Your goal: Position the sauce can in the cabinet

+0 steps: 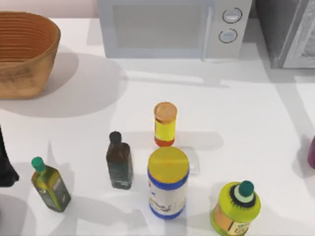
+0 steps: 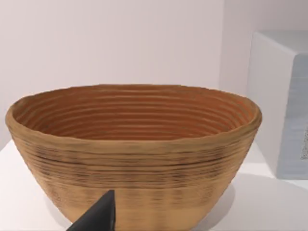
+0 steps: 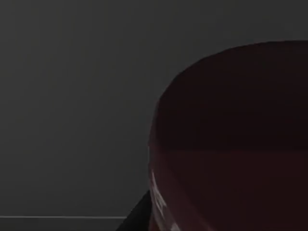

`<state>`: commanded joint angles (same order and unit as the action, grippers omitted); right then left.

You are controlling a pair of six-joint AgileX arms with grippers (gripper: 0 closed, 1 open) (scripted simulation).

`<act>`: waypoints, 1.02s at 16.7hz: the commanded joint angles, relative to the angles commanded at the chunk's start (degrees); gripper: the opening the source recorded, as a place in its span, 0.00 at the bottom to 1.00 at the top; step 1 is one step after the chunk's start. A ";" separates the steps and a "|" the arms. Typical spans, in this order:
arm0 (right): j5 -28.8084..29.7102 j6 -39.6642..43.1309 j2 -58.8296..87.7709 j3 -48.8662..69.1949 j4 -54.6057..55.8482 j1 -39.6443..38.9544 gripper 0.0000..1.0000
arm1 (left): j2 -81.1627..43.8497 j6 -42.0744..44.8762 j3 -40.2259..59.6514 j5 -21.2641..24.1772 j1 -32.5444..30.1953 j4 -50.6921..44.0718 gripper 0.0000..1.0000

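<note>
A dark maroon sliver at the table's right edge is the sauce can; most of it lies outside the top view. The cabinet, a grey speckled box with a light panelled door, stands at the back right corner. My left gripper is parked at the left edge of the table, and one dark fingertip shows in the left wrist view in front of the basket. The right wrist view is dark.
A woven basket sits at the back left and a white microwave at the back middle. Across the front stand a green-capped oil bottle, a dark bottle, a slim yellow bottle, a yellow-lidded canister and a green bottle.
</note>
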<state>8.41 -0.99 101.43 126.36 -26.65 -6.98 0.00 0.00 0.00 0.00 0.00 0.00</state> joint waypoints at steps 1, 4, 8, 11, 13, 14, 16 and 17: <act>-0.29 -0.03 2.21 1.94 0.33 0.30 0.00 | 0.00 0.00 0.00 0.00 0.00 0.00 1.00; -1.24 -0.04 5.47 5.28 1.46 1.11 0.00 | 0.00 0.00 0.00 0.00 0.00 0.00 1.00; -1.26 -0.04 5.52 5.33 1.49 1.13 0.00 | 0.00 0.00 0.00 0.00 0.00 0.00 1.00; -1.26 -0.04 5.52 5.33 1.49 1.13 0.23 | 0.00 0.00 0.00 0.00 0.00 0.00 1.00; -1.26 -0.04 5.52 5.33 1.49 1.13 0.38 | 0.00 0.00 0.00 0.00 0.00 0.00 1.00; -1.26 -0.04 5.52 5.33 1.49 1.13 0.45 | 0.00 0.00 0.00 0.00 0.00 0.00 1.00; -1.26 -0.04 5.52 5.33 1.49 1.13 0.60 | 0.00 0.00 0.00 0.00 0.00 0.00 1.00; -1.26 -0.04 5.52 5.33 1.49 1.13 0.68 | 0.00 0.00 0.00 0.00 0.00 0.00 1.00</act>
<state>7.14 -1.03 106.94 131.70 -25.16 -5.85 0.00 0.00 0.00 0.00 0.00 0.00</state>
